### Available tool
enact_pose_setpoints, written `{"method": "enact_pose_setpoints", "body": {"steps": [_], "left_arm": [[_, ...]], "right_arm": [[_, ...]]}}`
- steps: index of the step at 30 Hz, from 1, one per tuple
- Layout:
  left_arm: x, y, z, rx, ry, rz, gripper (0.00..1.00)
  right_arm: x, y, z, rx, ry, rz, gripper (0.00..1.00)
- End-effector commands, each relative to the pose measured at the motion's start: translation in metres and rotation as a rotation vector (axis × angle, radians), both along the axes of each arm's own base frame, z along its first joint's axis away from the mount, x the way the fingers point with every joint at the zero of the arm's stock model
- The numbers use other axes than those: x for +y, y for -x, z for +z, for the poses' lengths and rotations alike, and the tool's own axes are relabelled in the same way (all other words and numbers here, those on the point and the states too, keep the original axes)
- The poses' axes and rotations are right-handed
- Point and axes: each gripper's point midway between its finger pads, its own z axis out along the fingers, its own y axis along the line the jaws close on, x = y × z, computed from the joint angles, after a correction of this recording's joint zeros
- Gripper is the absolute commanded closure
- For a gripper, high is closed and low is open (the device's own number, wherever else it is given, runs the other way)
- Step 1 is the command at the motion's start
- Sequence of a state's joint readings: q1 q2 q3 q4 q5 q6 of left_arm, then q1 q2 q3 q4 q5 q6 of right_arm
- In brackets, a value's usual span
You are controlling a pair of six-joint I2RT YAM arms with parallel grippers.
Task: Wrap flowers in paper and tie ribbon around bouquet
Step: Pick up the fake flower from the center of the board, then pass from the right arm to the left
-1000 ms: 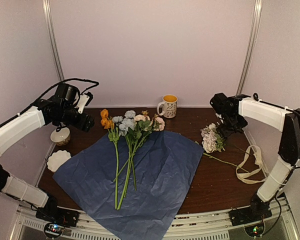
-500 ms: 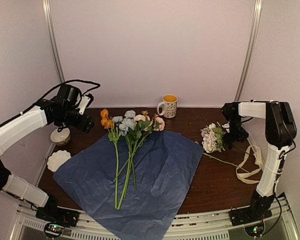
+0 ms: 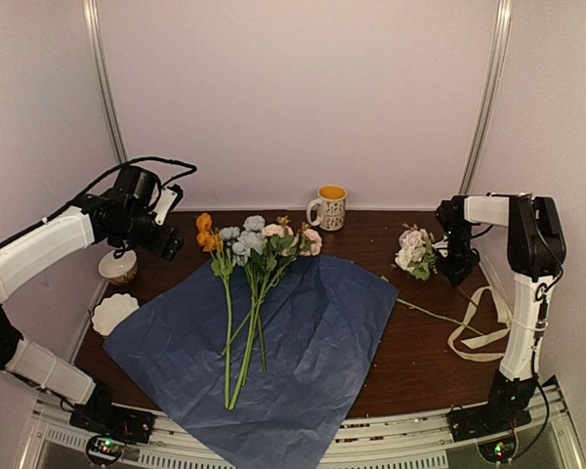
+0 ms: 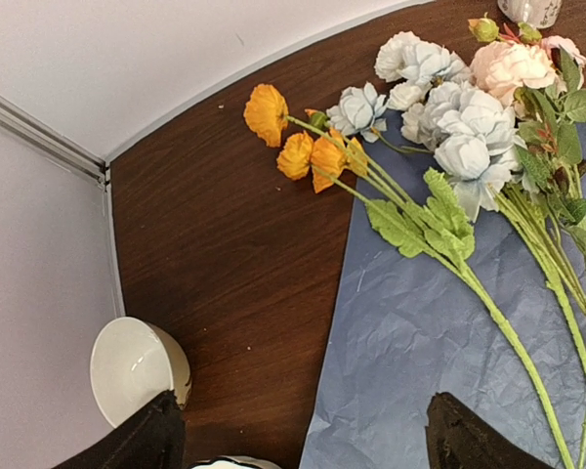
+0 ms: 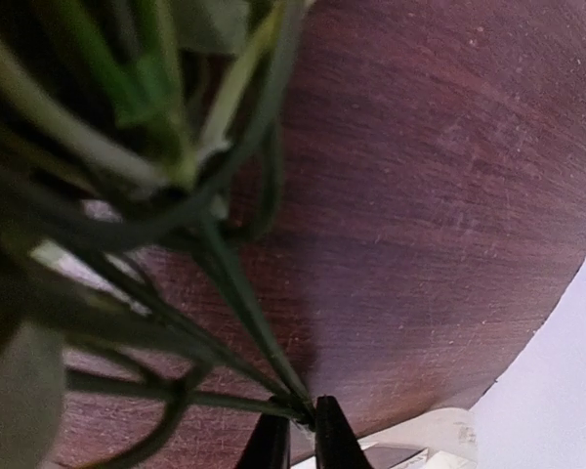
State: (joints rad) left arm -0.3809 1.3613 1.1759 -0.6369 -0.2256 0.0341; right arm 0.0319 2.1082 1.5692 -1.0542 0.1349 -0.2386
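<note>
One pale sprig point(image 3: 412, 250), at the table's point(image 3: 420, 362) two o'clock, is clenched by its stems in the right pincer point(image 5: 295, 430). Lift it clear, then lay it gently beside the flowers point(image 3: 249, 244) at eleven o'clock.

Nothing readable in these, honestly. The only candidate is the mug point(image 3: 330, 209) at the back of the worktop point(image 3: 425, 357). It has small dark marks on its white side, but they're way too tiny to tell whether that's lettering or just decoration. Neither wrist view shows any legible word or number.
</note>
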Motion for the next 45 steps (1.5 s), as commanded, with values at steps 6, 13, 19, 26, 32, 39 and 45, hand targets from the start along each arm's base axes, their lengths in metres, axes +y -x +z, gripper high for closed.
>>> {"method": "enact_pose_setpoints", "body": {"steps": [6,13,19,26,32,39,45], "left_arm": [[-0.002,-0.004,-0.001,-0.012,-0.004,-0.009,0.11],[-0.002,-0.004,-0.001,-0.014,0.000,-0.003,0.12],[-0.022,-0.002,0.017,-0.056,0.080,-0.058,0.17],[-0.160,0.086,0.119,-0.175,0.484,-0.611,0.17],[-0.226,0.186,0.193,-0.225,0.886,-1.046,0.18],[-0.223,0.203,0.189,-0.236,0.874,-1.101,0.27],[-0.220,0.198,0.187,-0.255,0.878,-1.065,0.67]], "right_arm": [[-0.021,-0.021,0.088,-0.267,0.128,-0.031,1.00],[0.014,-0.015,0.220,-0.736,-0.089,-0.113,1.00],[0.126,0.013,0.328,-1.121,-0.839,-0.044,1.00],[0.296,0.111,0.414,-1.072,-1.554,0.363,1.00],[0.402,0.182,0.454,-0.897,-1.843,0.600,1.00],[0.466,0.202,0.441,-0.766,-1.810,0.701,1.00],[0.487,0.215,0.430,-0.710,-1.774,0.778,1.00]]}}
